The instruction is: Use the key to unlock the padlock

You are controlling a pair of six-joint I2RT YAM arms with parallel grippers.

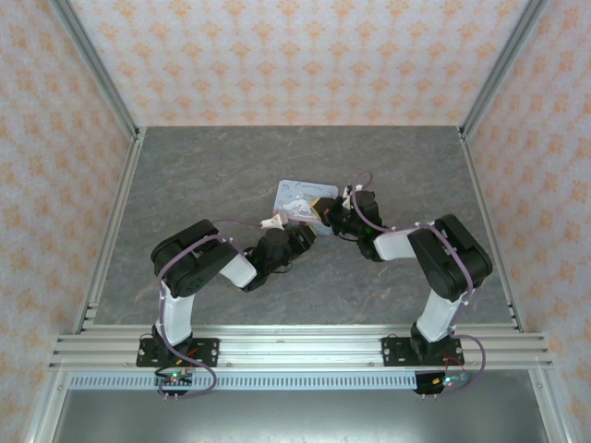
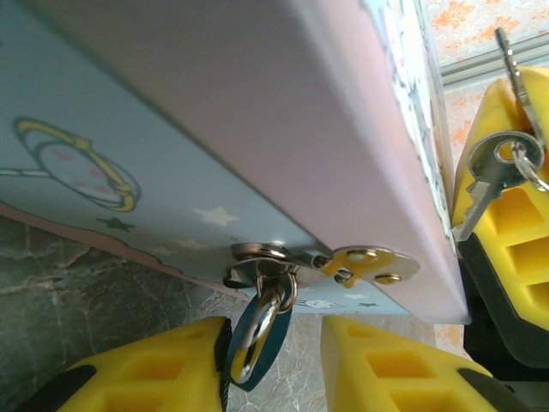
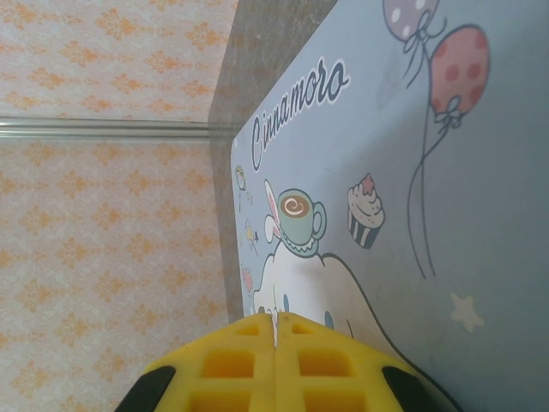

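Observation:
The padlock (image 2: 257, 343) is a tiny dark blue-green lock with a silver shackle. It hangs from the hasp (image 2: 360, 262) on the front of the pastel tin box (image 1: 300, 192). My left gripper (image 2: 276, 336) is open around the padlock: the left finger touches it and the right finger stands apart. My right gripper (image 3: 275, 322) is over the box lid, shut on the key, whose thin metal edge (image 3: 274, 330) shows between the pads. In the left wrist view, a key blade (image 2: 510, 60) sticks out of the right gripper's fingers (image 2: 515, 223), and a second key (image 2: 482, 180) hangs from a ring.
The tin box lies on the grey stone-look table (image 1: 203, 185), at its middle. Both arms (image 1: 212, 263) (image 1: 434, 249) bend inward toward the box's near edge. Metal frame posts (image 1: 97, 74) and patterned walls enclose the table.

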